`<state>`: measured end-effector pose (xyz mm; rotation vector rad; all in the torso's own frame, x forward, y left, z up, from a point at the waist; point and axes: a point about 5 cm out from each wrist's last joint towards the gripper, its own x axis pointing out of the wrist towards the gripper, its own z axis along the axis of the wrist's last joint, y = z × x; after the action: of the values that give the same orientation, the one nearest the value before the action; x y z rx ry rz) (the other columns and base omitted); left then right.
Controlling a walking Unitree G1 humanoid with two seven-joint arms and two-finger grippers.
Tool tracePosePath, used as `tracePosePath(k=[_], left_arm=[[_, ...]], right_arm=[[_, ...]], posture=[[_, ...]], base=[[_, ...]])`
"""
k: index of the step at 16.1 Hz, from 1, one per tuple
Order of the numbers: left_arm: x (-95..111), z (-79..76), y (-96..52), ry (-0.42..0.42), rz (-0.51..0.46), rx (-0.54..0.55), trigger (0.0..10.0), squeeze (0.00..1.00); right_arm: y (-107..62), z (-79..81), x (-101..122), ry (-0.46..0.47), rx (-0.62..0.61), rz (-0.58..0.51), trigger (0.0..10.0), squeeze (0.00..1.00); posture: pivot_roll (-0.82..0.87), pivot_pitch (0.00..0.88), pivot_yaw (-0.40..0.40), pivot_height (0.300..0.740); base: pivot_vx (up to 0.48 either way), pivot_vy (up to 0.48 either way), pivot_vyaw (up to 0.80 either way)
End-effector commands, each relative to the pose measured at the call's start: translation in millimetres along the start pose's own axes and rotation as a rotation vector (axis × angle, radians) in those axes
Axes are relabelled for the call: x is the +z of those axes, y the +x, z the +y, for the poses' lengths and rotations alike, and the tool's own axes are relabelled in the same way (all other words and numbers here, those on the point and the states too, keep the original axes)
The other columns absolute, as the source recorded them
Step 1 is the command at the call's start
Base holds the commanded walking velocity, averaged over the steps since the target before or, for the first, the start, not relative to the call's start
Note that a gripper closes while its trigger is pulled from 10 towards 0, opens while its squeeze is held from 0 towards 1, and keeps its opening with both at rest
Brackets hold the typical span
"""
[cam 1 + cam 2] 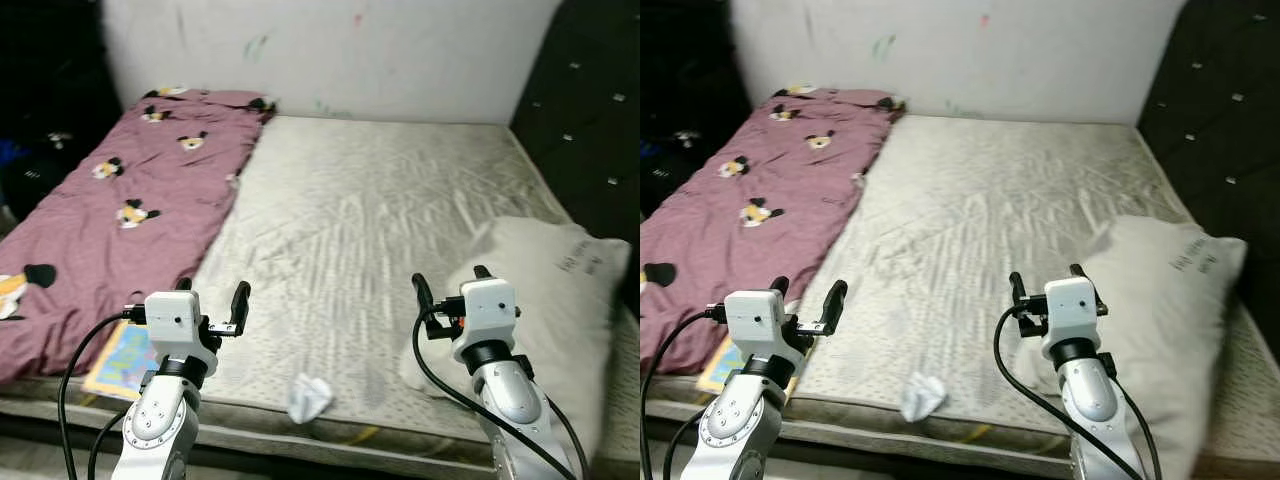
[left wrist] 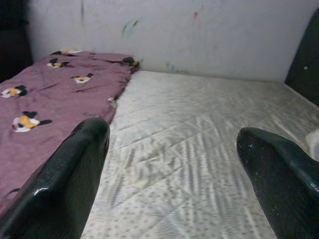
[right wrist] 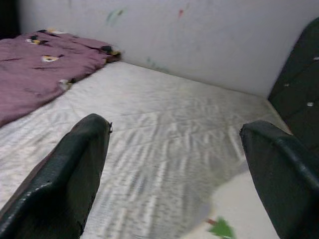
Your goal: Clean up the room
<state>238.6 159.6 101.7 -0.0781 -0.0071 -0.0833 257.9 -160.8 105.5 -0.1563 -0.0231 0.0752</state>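
A crumpled white tissue (image 1: 308,397) lies near the front edge of the grey mattress (image 1: 380,200). A purple blanket (image 1: 130,200) with cartoon mouse prints covers the bed's left side. A white pillow (image 1: 560,290) rests at the right front. A colourful picture book (image 1: 120,362) pokes out at the front left beside the blanket's edge. My left gripper (image 1: 212,292) hovers open over the front left of the mattress, left of the tissue. My right gripper (image 1: 450,282) is open too, just beside the pillow's left edge. Both hold nothing.
A white wall (image 1: 350,50) with small paint marks runs behind the bed. A dark padded panel (image 1: 590,100) stands along the right side. Dark clutter sits in shadow at the far left (image 1: 30,150). The mattress middle is bare and wrinkled.
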Motion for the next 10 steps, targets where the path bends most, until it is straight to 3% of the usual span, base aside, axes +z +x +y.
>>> tracePosePath(k=[1, 7, 8, 10], left_arm=[[-1, 2.4, 0.7, 0.013, 0.010, -0.002, 10.0, 0.00], [1, 3.0, 3.7, 0.016, 0.006, 0.000, 10.0, 0.00], [3, 6.0, 5.3, 0.024, -0.004, 0.018, 10.0, 0.00], [5, 6.6, 6.2, 0.032, -0.019, 0.010, 10.0, 0.00]], right_arm=[[3.3, 2.8, 1, 0.015, -0.009, 0.004, 10.0, 0.00], [11.7, 5.0, 9, -0.008, -0.007, -0.035, 10.0, 0.00], [17.7, 6.0, 15, -0.064, 0.015, -0.082, 10.0, 0.00], [23.5, 6.0, 18, -0.093, 0.027, -0.093, 10.0, 0.00]], posture=[[-0.01, 0.000, -0.009, 0.740], [-0.01, 0.000, -0.004, 0.740], [-0.01, 0.000, -0.004, 0.740], [-0.01, 0.000, -0.004, 0.740]], base=[[0.000, 0.480, 0.00], [0.000, 0.480, 0.00], [0.000, 0.259, 0.00], [0.000, 0.000, 0.00]])
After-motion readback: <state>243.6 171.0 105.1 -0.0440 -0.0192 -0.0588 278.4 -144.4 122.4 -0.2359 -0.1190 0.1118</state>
